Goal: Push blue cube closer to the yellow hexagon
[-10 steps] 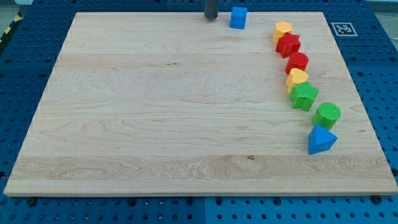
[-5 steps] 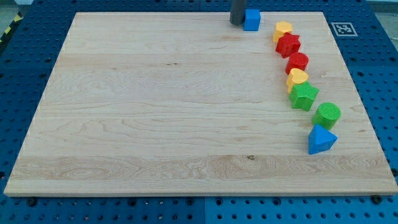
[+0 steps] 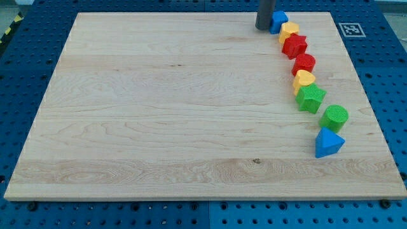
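The blue cube sits near the board's top edge, touching or almost touching the yellow hexagon at its lower right. My tip is right against the cube's left side. The rod comes down from the view's top.
Below the hexagon a curved row of blocks runs down the right side: a red star, a red block, a yellow heart, a green star, a green cylinder and a blue triangle. A marker tag sits at the top right corner.
My tip has moved right along the top edge, met the blue cube and pushed it right, up to the yellow hexagon. The other blocks have not moved.
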